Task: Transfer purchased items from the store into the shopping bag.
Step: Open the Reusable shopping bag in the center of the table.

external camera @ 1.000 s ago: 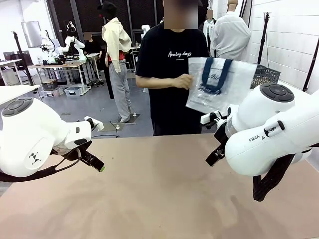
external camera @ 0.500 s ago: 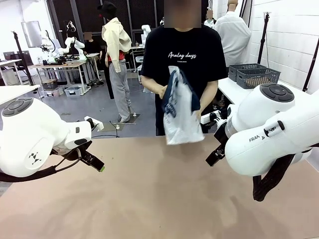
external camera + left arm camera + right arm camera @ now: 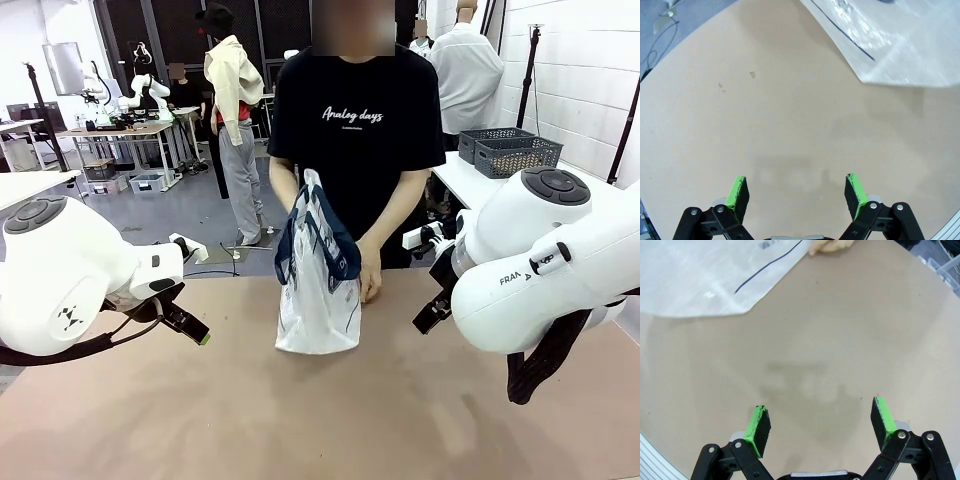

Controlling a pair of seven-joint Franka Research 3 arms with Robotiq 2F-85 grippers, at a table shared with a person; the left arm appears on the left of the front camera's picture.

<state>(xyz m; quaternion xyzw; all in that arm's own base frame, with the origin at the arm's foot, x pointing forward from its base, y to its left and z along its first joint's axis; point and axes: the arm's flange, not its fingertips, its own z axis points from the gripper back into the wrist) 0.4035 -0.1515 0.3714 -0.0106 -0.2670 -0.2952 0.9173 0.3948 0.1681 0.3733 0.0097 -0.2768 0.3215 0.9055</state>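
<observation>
The person is standing the bag (image 3: 318,290) upright on the bench (image 3: 330,430), near the middle of its far edge, with one hand (image 3: 369,278) against its side and the navy handles (image 3: 335,250) drooping over the top. My left jaws are spread wide with nothing in them, hovering over bare bench toward the left edge, and my right jaws are just as wide and empty toward the right edge, the bag's bottom corner lying ahead of each. Two grey baskets (image 3: 512,150) sit on a white table (image 3: 465,185) behind the person, well apart from the bag.
</observation>
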